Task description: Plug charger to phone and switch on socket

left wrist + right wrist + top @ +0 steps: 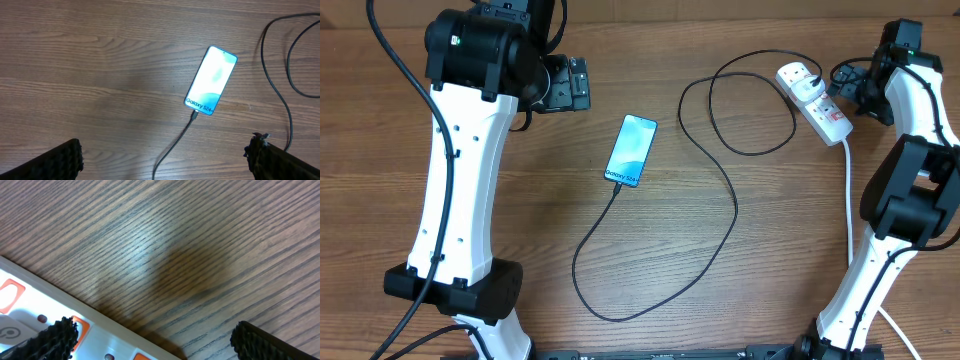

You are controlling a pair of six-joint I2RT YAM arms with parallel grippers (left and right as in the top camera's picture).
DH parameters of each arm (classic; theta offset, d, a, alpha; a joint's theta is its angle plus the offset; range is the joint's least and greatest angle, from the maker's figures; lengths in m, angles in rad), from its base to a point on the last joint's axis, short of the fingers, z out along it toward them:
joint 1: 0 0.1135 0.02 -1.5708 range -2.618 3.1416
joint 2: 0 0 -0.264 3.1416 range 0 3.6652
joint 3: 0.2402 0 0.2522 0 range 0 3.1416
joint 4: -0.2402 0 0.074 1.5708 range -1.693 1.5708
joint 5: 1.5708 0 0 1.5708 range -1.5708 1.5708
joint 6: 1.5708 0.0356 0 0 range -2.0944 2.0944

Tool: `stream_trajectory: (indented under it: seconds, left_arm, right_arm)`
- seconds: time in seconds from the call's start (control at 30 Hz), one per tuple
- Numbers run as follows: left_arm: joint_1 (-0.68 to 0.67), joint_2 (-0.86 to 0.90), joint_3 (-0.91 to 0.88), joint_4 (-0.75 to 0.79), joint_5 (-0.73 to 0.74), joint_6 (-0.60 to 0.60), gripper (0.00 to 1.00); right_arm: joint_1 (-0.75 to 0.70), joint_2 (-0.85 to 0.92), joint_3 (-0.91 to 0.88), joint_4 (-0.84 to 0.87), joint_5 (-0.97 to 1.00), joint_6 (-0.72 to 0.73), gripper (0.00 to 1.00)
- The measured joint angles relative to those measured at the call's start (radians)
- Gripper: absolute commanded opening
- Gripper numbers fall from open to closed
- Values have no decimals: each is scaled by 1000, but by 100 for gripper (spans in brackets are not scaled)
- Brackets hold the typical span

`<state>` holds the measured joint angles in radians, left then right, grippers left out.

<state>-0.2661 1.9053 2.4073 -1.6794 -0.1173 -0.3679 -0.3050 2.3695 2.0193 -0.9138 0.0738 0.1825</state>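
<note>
Slim glossy phone (631,150); thin charger (736,210), seemingly plugged; oblong white socket (820,108).

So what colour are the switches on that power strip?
Orange-red switches, clearest in the right wrist view.

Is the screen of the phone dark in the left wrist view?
No, the phone lies face up with a bright blue-white screen, and dark Galaxy text shows along its lower short edge.

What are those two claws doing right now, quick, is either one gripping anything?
Left gripper: open, holding nothing.
Right gripper: open, holding nothing.
</note>
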Motion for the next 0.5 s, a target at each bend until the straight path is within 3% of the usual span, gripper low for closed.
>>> stream_trajectory:
  seconds: [0.5]
  left_arm:
    - [0,0,0,0,0,0,100]
  right_arm:
    - [1,0,0,0,-37,-26,100]
